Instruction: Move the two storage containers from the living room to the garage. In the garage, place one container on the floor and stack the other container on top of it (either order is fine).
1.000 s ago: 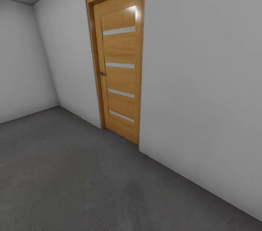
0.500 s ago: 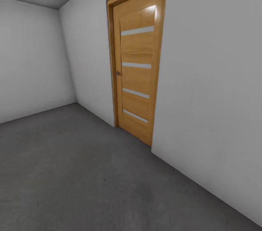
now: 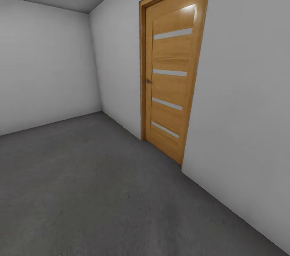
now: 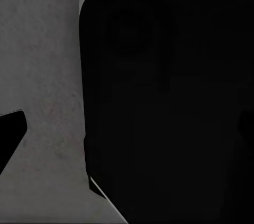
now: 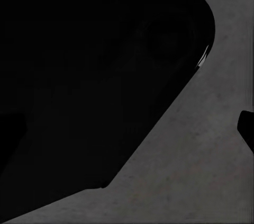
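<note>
Grey concrete floor (image 3: 80,191), bare grey-white walls (image 3: 48,62): garage, no orange-red containers in sight.
Closed wooden door (image 3: 171,82) with four pale horizontal strips sits in the right-hand wall, small handle (image 3: 148,81) on its left edge. Both wrist views: dark rounded robot body over mottled floor (image 5: 211,171); can't tell either pincer's state.
</note>
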